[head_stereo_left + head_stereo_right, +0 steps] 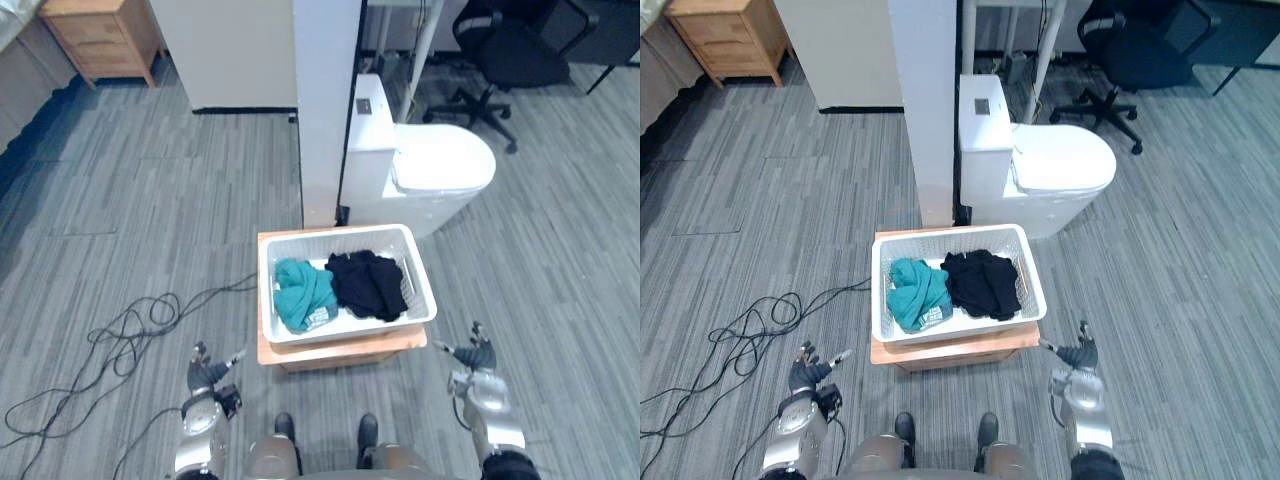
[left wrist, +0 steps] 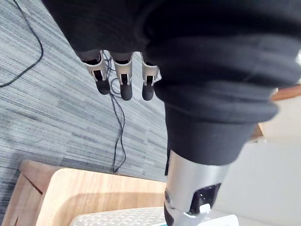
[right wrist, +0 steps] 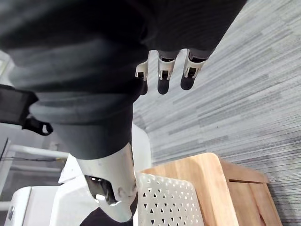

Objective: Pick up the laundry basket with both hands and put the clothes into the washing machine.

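A white perforated laundry basket rests on a low wooden stand on the floor in front of me. Inside lie a teal garment on the left and a black garment on the right. My left hand hovers low, left of the stand's front corner, fingers straight and holding nothing. My right hand hangs to the right of the stand, apart from the basket, fingers relaxed and empty. The wrist views show each hand's fingers extended over bare floor.
A white toilet stands just behind the basket, beside a white pillar. A black office chair is at the back right, a wooden cabinet at the back left. Loose black cables lie on the floor to the left.
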Tool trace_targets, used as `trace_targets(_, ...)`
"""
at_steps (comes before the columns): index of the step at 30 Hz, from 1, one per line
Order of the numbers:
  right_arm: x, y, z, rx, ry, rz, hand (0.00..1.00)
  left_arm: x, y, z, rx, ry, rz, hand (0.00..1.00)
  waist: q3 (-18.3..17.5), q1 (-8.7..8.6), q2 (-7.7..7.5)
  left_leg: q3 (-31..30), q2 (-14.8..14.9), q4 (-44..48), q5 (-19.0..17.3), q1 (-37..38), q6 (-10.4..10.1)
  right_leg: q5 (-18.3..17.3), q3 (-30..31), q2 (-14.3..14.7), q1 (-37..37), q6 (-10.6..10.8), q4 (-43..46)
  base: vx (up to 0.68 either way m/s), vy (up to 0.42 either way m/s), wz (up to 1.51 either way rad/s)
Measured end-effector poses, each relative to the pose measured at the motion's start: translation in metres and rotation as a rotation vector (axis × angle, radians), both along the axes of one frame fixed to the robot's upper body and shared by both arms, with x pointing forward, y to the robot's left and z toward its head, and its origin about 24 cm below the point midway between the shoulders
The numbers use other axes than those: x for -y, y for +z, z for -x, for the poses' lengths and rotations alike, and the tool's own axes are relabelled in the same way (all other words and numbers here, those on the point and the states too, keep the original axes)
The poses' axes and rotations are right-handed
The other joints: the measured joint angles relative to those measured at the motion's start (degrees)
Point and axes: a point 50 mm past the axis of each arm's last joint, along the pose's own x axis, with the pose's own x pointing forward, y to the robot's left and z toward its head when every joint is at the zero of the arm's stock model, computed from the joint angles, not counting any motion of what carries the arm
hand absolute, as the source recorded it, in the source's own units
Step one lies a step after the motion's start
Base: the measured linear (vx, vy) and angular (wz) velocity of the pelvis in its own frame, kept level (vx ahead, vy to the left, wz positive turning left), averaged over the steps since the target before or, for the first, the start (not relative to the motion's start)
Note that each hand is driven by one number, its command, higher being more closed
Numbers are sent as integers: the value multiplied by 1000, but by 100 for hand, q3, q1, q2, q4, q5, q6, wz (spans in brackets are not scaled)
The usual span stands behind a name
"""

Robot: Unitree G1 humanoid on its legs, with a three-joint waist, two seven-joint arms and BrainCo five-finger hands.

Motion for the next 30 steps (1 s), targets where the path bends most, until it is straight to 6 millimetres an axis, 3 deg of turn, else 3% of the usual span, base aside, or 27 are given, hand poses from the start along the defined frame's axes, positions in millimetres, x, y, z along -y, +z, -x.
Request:
trace_targets(3,-7,20,-28,58,0,-4,0,2,19,-29,56,2,-21,0,313,5,-52,30,-14,0,95,-238,8,145,65,-4,-274,8,5,-188,-1,-14)
trace_targets(6,-4,55,-59,150,-20,5,0,-1,44,-59,126,17,-45,0,678,-30,-105,23,-68,3,197,-449,38,298,101,-43,-511,25,19,-140,16,-7)
trace_targets(11,-3,110,-102,248,-29,1,0,3,87,-103,211,-22,-109,0,902,-138,-149,-3,-141,16,339,-802,124,460,127,-110,-867,65,37,-65,22,2)
trace_targets(16,-15,138,-118,310,-11,-47,0,15,120,-125,296,-47,-125,0,1050,-152,-162,-98,-181,102,364,-1042,159,482,88,-148,-1011,68,29,21,19,8)
trace_targets(20,-18,149,-122,332,-16,-39,0,17,128,-129,322,-56,-131,0,1178,-170,-211,-142,-194,120,363,-1072,160,483,85,-154,-1028,67,32,17,5,2)
trace_targets(22,-20,151,-126,315,7,-18,0,16,129,-129,325,-53,-137,0,1182,-263,-209,-194,-198,144,363,-1134,161,482,54,-156,-1054,67,32,11,1,8)
trace_targets(30,-10,143,-126,244,24,59,0,28,144,-137,367,-108,-171,0,1247,-273,-200,-382,-198,262,363,-1295,161,486,-95,-157,-1077,57,39,-19,0,10)
